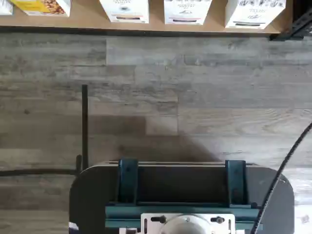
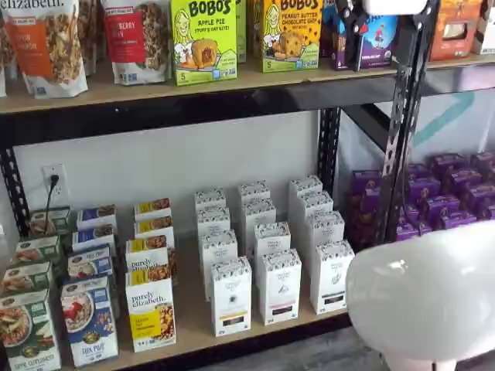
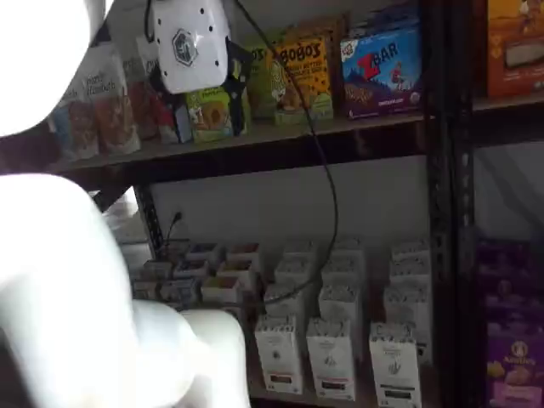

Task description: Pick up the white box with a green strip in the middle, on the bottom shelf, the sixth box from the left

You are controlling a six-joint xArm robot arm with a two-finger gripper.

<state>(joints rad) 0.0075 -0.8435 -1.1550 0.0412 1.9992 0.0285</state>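
The white box with the dark greenish strip (image 2: 331,277) stands upright at the right end of the front row on the bottom shelf (image 2: 193,326). It also shows in a shelf view (image 3: 393,364) and in the wrist view (image 1: 253,12), at the shelf's front edge. To its left stand like white cartons, one with a pinkish strip (image 2: 278,286) and one with an orange strip (image 2: 230,296). My gripper (image 2: 354,46) hangs high up by the upper shelf, far above the box. Its white body (image 3: 191,42) shows too. Its black fingers stand open.
A yellow-labelled purely elizabeth box (image 2: 151,309) stands further left. Bobo's boxes (image 2: 203,39) and granola bags fill the upper shelf. A black upright (image 2: 398,124) and purple boxes (image 2: 448,193) are on the right. My white arm (image 2: 425,297) blocks the foreground. A dark mount (image 1: 180,195) hangs over the wood floor.
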